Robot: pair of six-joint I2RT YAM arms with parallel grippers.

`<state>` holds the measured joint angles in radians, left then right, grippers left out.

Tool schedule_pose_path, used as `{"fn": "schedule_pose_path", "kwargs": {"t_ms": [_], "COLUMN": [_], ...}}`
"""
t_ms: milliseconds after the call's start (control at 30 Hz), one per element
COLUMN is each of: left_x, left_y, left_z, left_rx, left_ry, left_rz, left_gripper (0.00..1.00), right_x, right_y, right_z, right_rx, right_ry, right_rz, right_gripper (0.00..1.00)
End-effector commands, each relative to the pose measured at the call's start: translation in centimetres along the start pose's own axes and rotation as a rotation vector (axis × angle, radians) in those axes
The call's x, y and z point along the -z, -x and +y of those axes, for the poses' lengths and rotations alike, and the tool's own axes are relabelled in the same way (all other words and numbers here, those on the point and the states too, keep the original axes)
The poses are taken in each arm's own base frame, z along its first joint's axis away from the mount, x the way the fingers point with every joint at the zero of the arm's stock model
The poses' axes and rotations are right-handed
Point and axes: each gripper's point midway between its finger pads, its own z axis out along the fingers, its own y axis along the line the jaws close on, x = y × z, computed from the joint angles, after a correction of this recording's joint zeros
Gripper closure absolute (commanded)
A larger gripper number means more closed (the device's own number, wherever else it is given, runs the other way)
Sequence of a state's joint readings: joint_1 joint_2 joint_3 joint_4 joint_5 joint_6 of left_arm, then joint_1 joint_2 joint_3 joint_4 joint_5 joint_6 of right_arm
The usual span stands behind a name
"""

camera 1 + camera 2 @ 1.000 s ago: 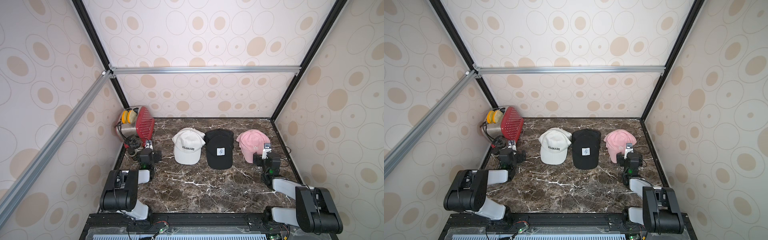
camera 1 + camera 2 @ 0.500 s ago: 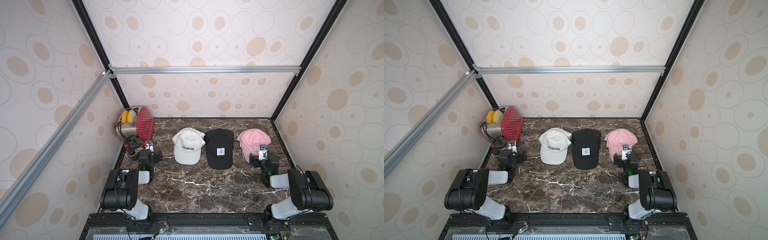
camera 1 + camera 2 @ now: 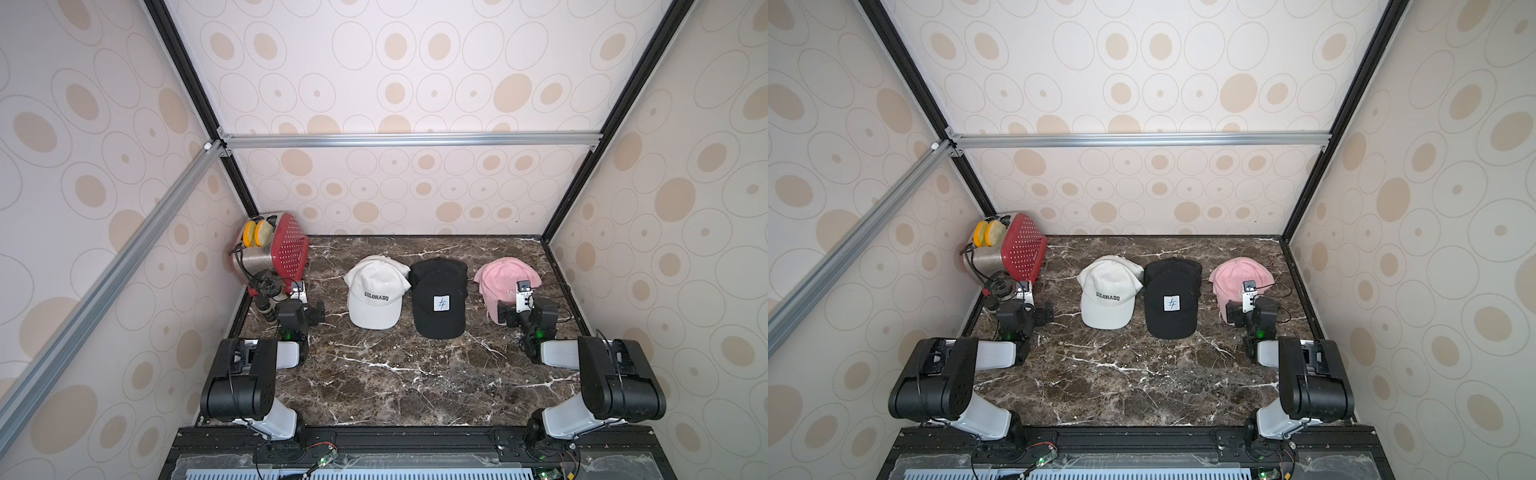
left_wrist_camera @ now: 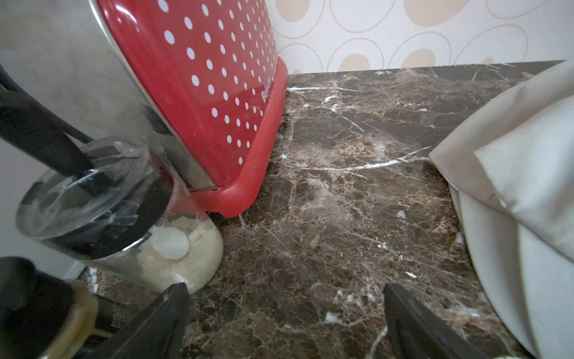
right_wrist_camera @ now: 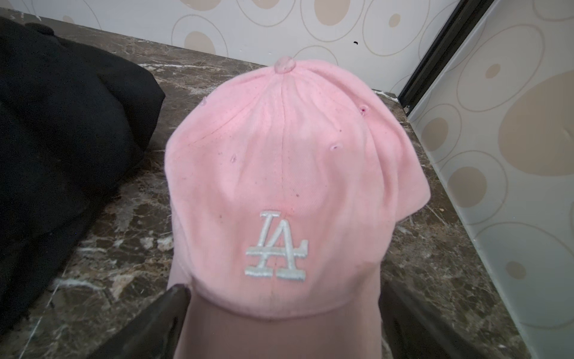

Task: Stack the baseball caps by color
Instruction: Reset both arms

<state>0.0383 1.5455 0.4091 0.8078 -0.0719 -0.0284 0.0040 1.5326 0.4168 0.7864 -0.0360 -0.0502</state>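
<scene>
Since a second ago the right arm (image 3: 615,374) has raised its elbow from the near right corner and pushed forward. The left arm (image 3: 241,374) and the caps have stayed put.

Right jaws stand wide apart, one on each side of the brim of the pink fabric baseball cap (image 5: 279,155), clamping nothing; whether they touch it I cannot tell. Left jaws are equally wide and empty, over the bare dark marble counter (image 4: 341,186) between the red white-dotted toaster (image 4: 211,77) and the white fabric baseball cap (image 3: 376,291).

Black "COLORADO" reads on the white cap and a white embroidered "LA" on the pink. The black fabric baseball cap (image 3: 438,297) has a white square patch with a thin mark.

Caps sit in a far row, left to right white, black, pink. Their long axes run near-to-far, brims toward the near edge.
</scene>
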Motion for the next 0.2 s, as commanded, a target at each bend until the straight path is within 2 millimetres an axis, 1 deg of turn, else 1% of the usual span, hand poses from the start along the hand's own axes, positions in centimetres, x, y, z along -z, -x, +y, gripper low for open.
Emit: {"fn": "schedule_pose_path", "kwargs": {"t_ms": [0, 167], "left_x": [-0.2, -0.13], "left_y": [1.53, 1.59], "left_z": [0.26, 0.23], "left_rx": [0.012, 0.014], "left_ry": [0.01, 0.01], "left_rz": [-0.042, -0.045], "left_gripper": [0.01, 0.01], "right_x": [-0.11, -0.11], "right_y": [0.04, 0.03], "right_z": [-0.09, -0.09], "right_rx": [0.002, 0.002], "right_ry": [0.001, 0.001], "right_rz": [0.004, 0.005], "right_gripper": [0.0, 0.0]}}
